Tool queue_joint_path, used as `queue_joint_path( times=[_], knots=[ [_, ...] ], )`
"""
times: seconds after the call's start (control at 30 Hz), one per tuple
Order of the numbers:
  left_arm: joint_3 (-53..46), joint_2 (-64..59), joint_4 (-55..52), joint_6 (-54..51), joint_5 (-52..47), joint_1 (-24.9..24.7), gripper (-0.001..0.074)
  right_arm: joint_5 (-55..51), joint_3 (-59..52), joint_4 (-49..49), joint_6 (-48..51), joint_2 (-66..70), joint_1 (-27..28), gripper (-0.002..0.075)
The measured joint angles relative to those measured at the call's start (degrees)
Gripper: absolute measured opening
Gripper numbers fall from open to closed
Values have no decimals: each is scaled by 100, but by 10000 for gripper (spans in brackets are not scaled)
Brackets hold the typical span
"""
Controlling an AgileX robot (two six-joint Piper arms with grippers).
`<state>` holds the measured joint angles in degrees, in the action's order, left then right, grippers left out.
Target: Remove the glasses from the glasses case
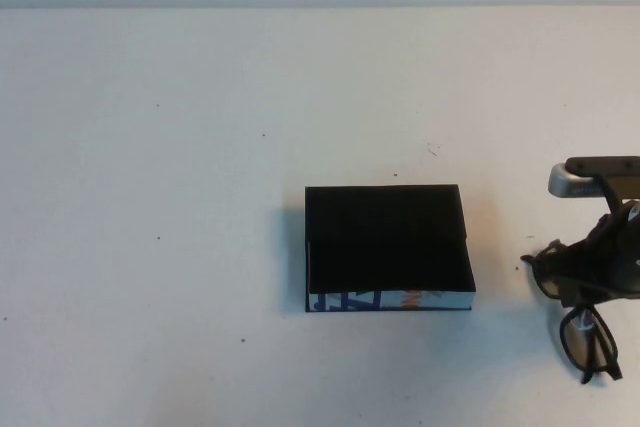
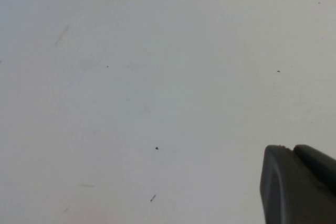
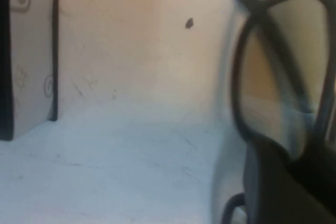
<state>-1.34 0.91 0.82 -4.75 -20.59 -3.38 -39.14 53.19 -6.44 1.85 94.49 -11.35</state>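
Observation:
The glasses case (image 1: 388, 245) is a shallow black box lying in the middle of the table. Its white printed side faces the near edge, and its right end shows in the right wrist view (image 3: 29, 56). The black glasses (image 1: 586, 337) are outside the case, at the table's right near the front. My right gripper (image 1: 592, 282) is shut on their frame, with one lens (image 3: 273, 98) standing right by its finger (image 3: 286, 187). My left gripper (image 2: 292, 151) is out of the high view. It is shut and empty over bare table.
The white table (image 1: 180, 197) has a few small dark specks. Its far edge (image 1: 320, 7) meets a pale wall. The right arm's silver link (image 1: 572, 183) reaches in from the right edge.

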Motion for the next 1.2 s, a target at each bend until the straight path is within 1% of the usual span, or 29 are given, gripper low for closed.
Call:
queue_joint_path(
  times=[0.1,0.2,0.33,0.5,0.63,0.77,0.83,0.93,1.03,1.1,1.2],
  knots=[
    [0,0,0,0,0,0,-4,-45,0,0,0,0,0,216],
    [0,0,0,0,0,0,-4,-220,0,-4,0,-110,0,253],
    [0,0,0,0,0,0,-4,-486,0,-13,0,-636,0,263],
    [0,0,0,0,0,0,-4,-511,-90,-37,0,-2093,0,265],
    [0,0,0,0,0,0,-5,-219,-473,-76,0,-3370,0,265],
    [0,0,0,0,0,0,-4,250,-1151,-96,0,-4644,0,260],
    [0,0,0,0,0,0,-4,460,-1452,-95,0,-5223,0,248],
    [0,0,0,0,0,0,-4,672,-1816,-95,0,-5907,0,209],
    [0,0,0,0,0,0,-4,737,-2005,-95,0,-6383,0,133],
    [0,0,0,0,0,0,-4,737,-2083,-95,0,-6613,0,57],
    [0,0,0,0,0,0,-4,596,-2114,-95,0,-6794,0,4]
  ],
)
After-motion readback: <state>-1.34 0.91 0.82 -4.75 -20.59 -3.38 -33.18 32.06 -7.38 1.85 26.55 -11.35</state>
